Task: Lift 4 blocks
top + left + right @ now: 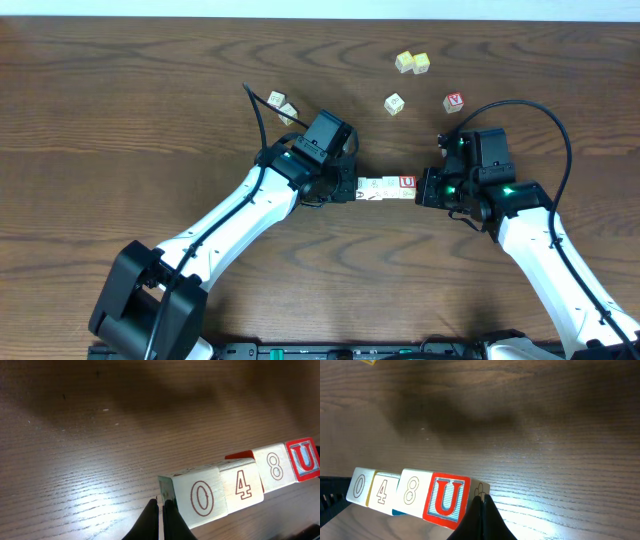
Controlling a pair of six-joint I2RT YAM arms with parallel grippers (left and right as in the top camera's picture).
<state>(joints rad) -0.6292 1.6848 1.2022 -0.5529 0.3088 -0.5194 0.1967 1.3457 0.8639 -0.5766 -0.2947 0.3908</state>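
Left wrist view has the left fingers [150,517] shut tip to tip, their point pressed against the end face of the 0 block [200,497]. The right fingers [474,521], shut likewise, butt against the other end at the U block [445,499]. Neither pair grips anything. The closed tips likely serve as stops, so that squeezing inward clamps the row of four blocks [385,187] as one bar to rise together.

The row reads 0, 4 block [242,485], 8 block [274,467], U: cream wood with thin red-brown digits, the U red on a blue-lined panel. It hangs over mid-worktop [120,120] between the arms. It has cleared the surface.

Towards the far edge lie a pair of pale cubes [282,105], a single cube [395,103], a V block [454,101] and two yellow cubes [411,62].
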